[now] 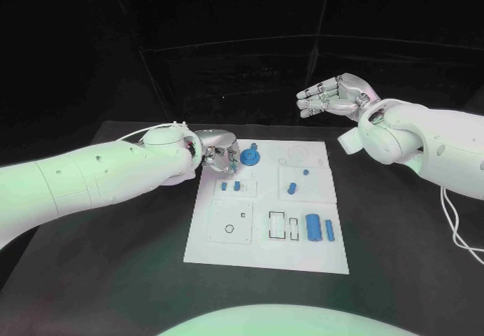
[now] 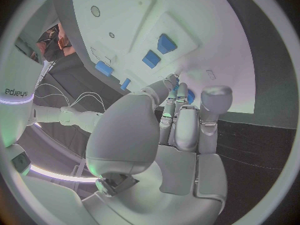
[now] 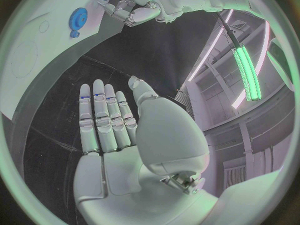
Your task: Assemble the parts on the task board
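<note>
Task board (image 1: 264,253) bearing blue parts (image 1: 321,227), left hand (image 1: 218,155) fingers narrow at gear (image 1: 249,156), right hand (image 1: 333,96) fingers apart, empty

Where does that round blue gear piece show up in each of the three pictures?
Head view: blue gear at the task board's far left corner, beside the left robot hand.
Left wrist view: hidden behind the fingers; I cannot pick it out.
Right wrist view: gear beside the left robot hand.
Shared landmark: the task board.
</note>
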Robot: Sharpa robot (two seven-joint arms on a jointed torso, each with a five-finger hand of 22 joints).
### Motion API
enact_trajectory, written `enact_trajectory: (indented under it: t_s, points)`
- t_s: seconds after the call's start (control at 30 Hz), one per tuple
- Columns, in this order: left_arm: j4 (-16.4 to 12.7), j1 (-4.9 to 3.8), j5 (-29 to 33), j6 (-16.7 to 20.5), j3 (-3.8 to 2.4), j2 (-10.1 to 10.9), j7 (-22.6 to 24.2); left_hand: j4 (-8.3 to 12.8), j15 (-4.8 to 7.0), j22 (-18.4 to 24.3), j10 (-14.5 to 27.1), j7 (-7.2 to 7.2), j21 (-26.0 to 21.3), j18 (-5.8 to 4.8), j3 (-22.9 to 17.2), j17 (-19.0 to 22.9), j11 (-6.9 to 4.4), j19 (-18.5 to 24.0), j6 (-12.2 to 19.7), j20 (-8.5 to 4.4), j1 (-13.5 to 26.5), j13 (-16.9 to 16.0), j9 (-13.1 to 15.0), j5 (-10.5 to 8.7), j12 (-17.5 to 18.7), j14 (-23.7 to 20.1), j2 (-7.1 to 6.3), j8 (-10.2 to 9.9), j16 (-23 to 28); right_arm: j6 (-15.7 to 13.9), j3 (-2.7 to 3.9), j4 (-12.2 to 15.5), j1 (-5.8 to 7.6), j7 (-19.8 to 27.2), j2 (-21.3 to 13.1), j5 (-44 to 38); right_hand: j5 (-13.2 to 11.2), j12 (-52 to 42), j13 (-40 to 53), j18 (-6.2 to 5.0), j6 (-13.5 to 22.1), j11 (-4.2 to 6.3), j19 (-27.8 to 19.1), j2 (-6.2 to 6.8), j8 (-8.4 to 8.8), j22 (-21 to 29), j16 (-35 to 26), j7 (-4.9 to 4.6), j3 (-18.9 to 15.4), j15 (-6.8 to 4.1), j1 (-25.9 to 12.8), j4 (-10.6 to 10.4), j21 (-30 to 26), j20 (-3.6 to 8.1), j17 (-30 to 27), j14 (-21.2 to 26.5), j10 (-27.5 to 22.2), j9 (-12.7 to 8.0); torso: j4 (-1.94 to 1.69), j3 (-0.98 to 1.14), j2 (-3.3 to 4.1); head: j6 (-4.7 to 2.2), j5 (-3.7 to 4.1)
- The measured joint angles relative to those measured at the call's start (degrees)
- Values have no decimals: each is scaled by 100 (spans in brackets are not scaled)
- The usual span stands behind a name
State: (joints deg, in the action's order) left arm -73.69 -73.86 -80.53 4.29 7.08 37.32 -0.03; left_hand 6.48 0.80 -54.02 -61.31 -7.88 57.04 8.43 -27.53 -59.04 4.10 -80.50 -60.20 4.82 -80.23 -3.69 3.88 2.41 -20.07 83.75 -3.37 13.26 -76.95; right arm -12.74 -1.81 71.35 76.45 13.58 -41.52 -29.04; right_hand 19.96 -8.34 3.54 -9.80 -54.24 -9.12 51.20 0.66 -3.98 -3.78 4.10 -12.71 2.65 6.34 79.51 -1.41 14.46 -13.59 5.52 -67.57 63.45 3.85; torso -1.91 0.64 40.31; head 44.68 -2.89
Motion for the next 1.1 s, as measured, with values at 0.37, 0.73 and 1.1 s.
enact_trajectory:
  t_s: [0.37,0.73,1.1]
  points:
    - [11,0,2,-136,3,-26,-33,16,0,0,0,0,0,0,-16,12,0,0,0,0,0,0,0,0,34,0,0,0,0,0,0,4,0,0,-7,0,0,0,0,0,0,0,0,0,0,0,0,0,0,0,0,0,0,0,0,0,0,0,-1,-2,-1,20,2]
    - [59,-5,8,-205,-1,-76,-41,7,0,20,0,-11,0,0,-26,46,0,0,12,0,37,-3,-1,-2,56,0,-37,-33,0,0,0,1,0,-1,0,0,0,0,0,0,0,0,0,0,0,0,0,0,0,0,0,0,0,0,1,0,0,0,-4,-3,-2,32,2]
    - [137,1,6,-237,7,-127,-75,-81,0,27,-1,-21,0,0,47,71,-1,59,21,18,252,-6,0,2,122,0,-153,-84,0,0,0,1,0,-1,1,0,0,0,0,0,0,0,0,0,0,0,0,0,0,0,0,0,0,0,1,0,0,0,-4,-2,-2,54,2]
